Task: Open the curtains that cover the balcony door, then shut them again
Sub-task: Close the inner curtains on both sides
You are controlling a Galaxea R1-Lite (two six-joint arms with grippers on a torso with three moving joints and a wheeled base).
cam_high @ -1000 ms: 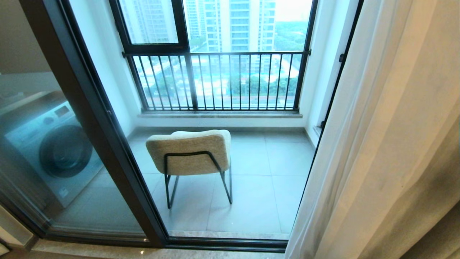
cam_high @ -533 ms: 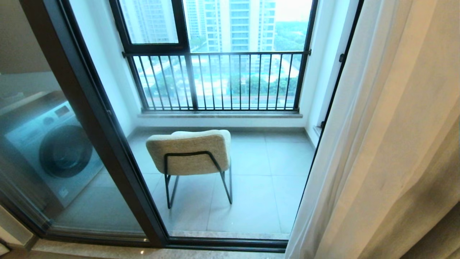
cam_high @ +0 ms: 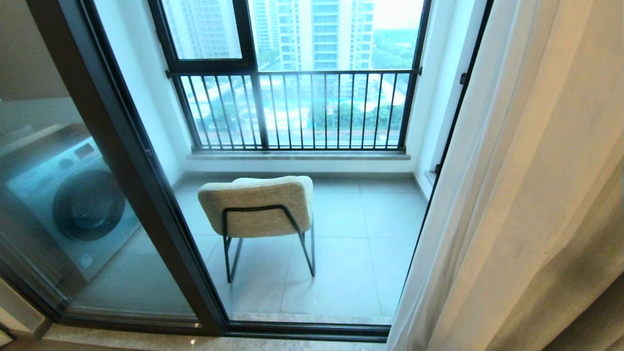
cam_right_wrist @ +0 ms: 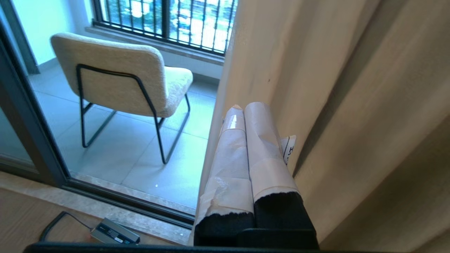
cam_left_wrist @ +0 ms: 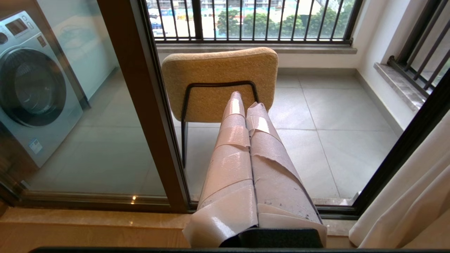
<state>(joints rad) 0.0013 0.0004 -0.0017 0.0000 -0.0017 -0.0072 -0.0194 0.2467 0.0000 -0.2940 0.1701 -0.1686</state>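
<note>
No text, brand or number can be read anywhere. A small label [cam_left_wrist: 35, 145] on the washing machine [cam_left_wrist: 33, 88], its display, a white tag [cam_right_wrist: 289, 149] with dark marks beside the right gripper [cam_right_wrist: 250, 107], and a grey box [cam_right_wrist: 113, 232] on the floor all carry print too small to make out.

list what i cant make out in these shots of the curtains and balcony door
- Curtains: top, rail and hem cut off by the head view's edges.
- Right gripper: shut, fingertips against the curtain folds; contact cannot be told in the right wrist view.
- Balcony door: top and left side cut off by the head view's edges.
- Chair: seat hidden behind its own backrest and the shut left gripper in the left wrist view.
</note>
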